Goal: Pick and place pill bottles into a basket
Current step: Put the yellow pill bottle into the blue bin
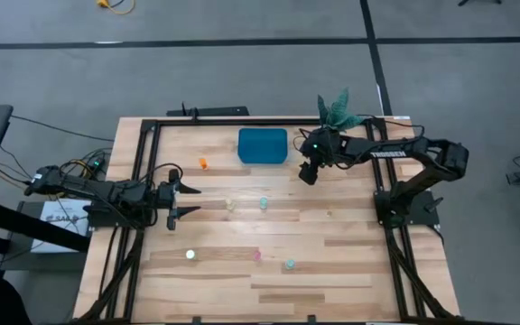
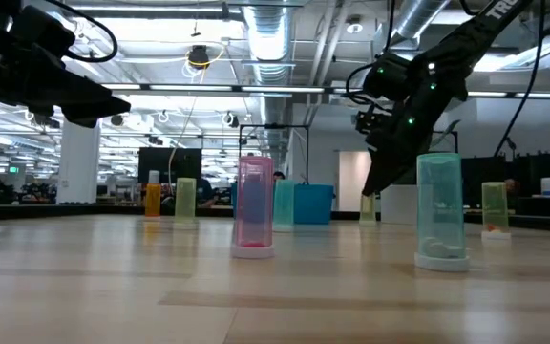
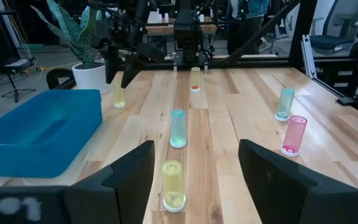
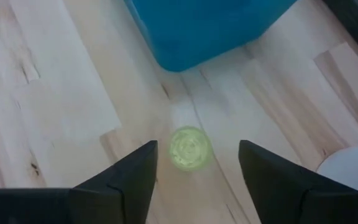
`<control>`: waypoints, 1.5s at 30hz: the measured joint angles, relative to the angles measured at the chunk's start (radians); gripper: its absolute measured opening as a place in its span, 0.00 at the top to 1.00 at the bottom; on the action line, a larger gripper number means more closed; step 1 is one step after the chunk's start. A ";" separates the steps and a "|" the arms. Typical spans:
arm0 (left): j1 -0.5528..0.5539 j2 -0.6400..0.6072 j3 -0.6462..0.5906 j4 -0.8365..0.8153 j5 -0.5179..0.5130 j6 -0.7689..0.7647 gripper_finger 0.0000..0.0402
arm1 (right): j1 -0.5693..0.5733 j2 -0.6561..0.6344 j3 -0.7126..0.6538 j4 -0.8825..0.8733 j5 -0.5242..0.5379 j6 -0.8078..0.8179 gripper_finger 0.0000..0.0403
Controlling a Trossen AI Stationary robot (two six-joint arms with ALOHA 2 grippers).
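The teal-blue basket point(image 1: 262, 145) sits at the table's far middle; it also shows in the left wrist view point(image 3: 42, 134) and the right wrist view point(image 4: 210, 25). My right gripper point(image 1: 307, 173) is open, pointing down, just right of the basket, directly over an upright yellow-green bottle point(image 4: 189, 148), which also shows in the left wrist view point(image 3: 119, 94). My left gripper point(image 1: 183, 200) is open and empty at the table's left, level, facing a pale yellow bottle point(image 3: 173, 185) and a teal bottle point(image 3: 178, 128). An orange bottle point(image 1: 203, 163), a pink bottle point(image 1: 257, 255) and others stand upright on the table.
A potted plant point(image 1: 339, 112) in a white pot point(image 4: 353, 168) stands right behind my right gripper at the far edge. A whitish bottle point(image 1: 190, 255) and a second teal bottle point(image 1: 290, 264) stand near the front. Black frame rails point(image 1: 143, 162) run along the table's sides.
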 joint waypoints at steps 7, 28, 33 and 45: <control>0.000 0.000 0.000 0.000 0.000 0.000 0.44 | -0.004 0.000 0.000 -0.006 -0.004 0.001 0.66; 0.000 0.000 0.000 0.000 0.000 0.000 0.44 | -0.028 -0.083 0.196 -0.062 -0.084 -0.087 0.76; 0.000 0.000 0.000 0.000 0.000 0.000 0.44 | -0.028 -0.061 0.324 -0.051 -0.109 -0.162 0.76; 0.000 0.000 0.000 0.000 0.000 0.000 0.44 | -0.053 0.233 0.439 -0.060 -0.137 -0.183 0.76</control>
